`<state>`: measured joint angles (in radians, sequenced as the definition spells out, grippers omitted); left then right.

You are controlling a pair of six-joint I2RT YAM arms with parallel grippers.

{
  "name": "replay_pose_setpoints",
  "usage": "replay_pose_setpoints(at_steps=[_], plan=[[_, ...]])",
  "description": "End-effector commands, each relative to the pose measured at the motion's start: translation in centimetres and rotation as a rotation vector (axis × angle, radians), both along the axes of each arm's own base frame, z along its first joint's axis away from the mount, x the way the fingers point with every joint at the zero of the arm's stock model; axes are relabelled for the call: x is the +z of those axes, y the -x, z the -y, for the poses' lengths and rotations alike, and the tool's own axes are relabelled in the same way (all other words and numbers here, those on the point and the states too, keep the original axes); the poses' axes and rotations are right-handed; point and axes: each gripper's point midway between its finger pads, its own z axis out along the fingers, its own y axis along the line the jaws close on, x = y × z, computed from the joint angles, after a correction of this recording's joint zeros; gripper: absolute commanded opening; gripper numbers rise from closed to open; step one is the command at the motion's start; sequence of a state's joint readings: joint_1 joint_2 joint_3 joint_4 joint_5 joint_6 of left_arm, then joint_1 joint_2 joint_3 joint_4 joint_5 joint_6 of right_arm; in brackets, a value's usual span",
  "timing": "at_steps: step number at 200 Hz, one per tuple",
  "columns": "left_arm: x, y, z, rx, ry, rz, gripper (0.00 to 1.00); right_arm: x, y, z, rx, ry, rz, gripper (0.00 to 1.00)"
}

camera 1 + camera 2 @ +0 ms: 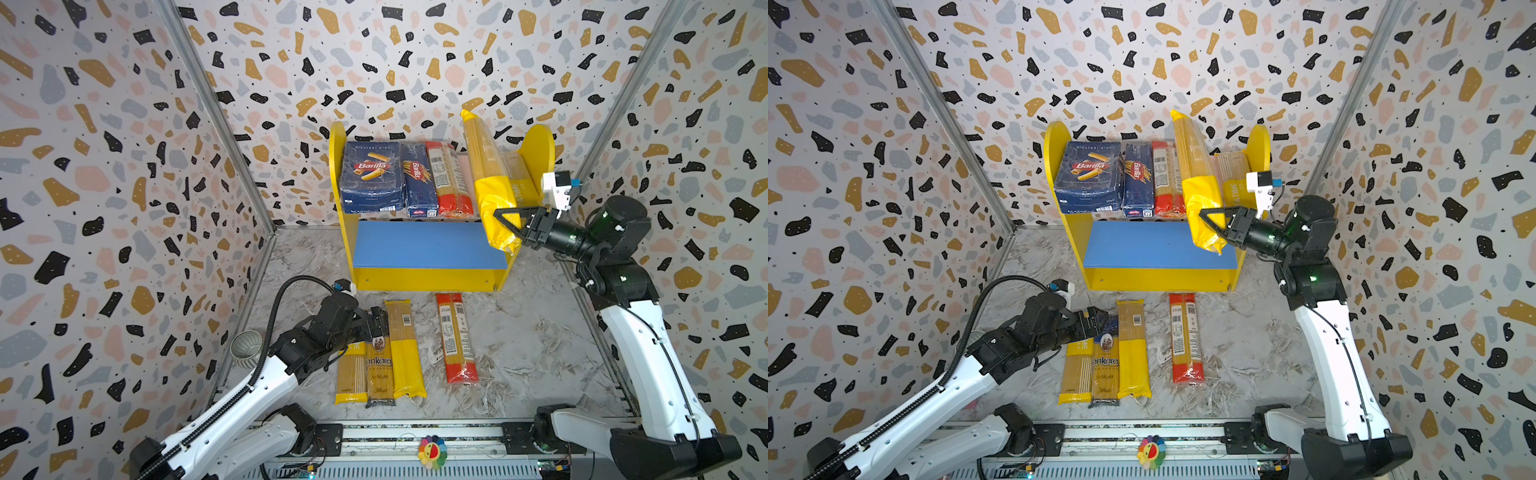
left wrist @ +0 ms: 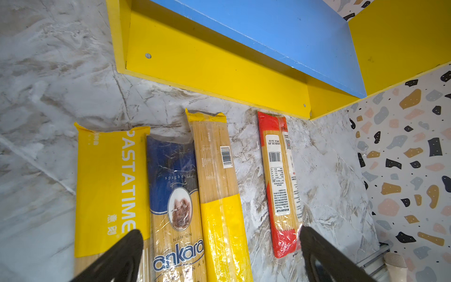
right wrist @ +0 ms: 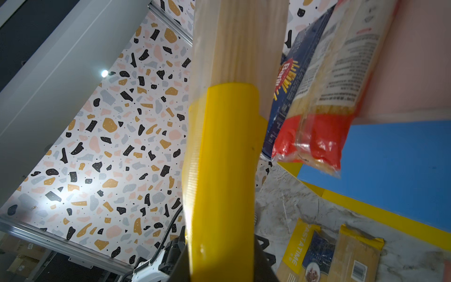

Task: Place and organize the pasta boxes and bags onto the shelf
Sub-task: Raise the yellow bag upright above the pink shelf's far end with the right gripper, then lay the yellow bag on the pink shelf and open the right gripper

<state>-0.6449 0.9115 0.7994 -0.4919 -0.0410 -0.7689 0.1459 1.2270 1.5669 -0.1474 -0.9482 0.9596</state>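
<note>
In both top views your right fingers (image 1: 510, 228) (image 1: 1214, 226) are clamping the yellow lower end of a yellow-ended spaghetti bag (image 1: 494, 195) (image 1: 1202, 199). The bag is tilting up before the shelf's (image 1: 338, 137) (image 1: 1054, 137) right side.

The pink upper board (image 1: 466, 178) is carrying four things:
- a wide Barilla box (image 1: 372, 176)
- a narrow Barilla box (image 1: 419, 183)
- a shelved red-ended bag (image 1: 451, 183)
- a shelved PASTATIME bag (image 1: 519, 178)

Four more bags are lying on the desk (image 1: 519, 332).

In the left wrist view your left fingers (image 2: 122, 254) are spreading wide and gripping nothing. They are hovering over the desk PASTATIME bag (image 2: 109, 190), the ankara bag (image 2: 175, 195) and the barcoded yellow bag (image 2: 217, 183). The desk red-ended bag (image 2: 280, 183) is lying apart.

In the right wrist view the held bag's yellow end is filling the middle.
</note>
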Motion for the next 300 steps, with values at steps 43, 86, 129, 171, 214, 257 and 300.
replay_pose_setpoints(at_steps=[43, 86, 129, 171, 214, 257, 300], plan=[[-0.5, -0.7, 1.1, -0.038, 0.027, 0.018, 1.00, 9.2, -2.5, 1.5, -0.186, 0.096, 0.389, 0.00], [-1.5, -0.6, 0.9, -0.036, 0.027, 0.003, 1.00, 8.4, -6.2, 2.8, -0.322, 0.172, 0.377, 0.00], [-2.0, -0.6, 0.6, -0.032, 0.029, -0.008, 1.00, 6.5, -8.6, 3.0, -0.362, 0.218, 0.336, 0.00], [-2.3, -0.6, 0.4, -0.029, 0.033, -0.012, 0.99, 5.6, -9.7, 3.0, -0.374, 0.236, 0.312, 0.00], [-2.4, -0.4, 0.0, -0.023, 0.034, -0.013, 1.00, 4.9, -10.2, 3.1, -0.383, 0.235, 0.281, 0.25], [-2.3, -0.5, -0.3, -0.022, 0.032, -0.008, 1.00, 5.6, -9.8, 2.8, -0.375, 0.220, 0.286, 0.40], [-2.4, -0.4, -0.5, -0.022, 0.032, -0.007, 0.99, 5.3, -9.9, 2.6, -0.380, 0.224, 0.271, 0.49]])
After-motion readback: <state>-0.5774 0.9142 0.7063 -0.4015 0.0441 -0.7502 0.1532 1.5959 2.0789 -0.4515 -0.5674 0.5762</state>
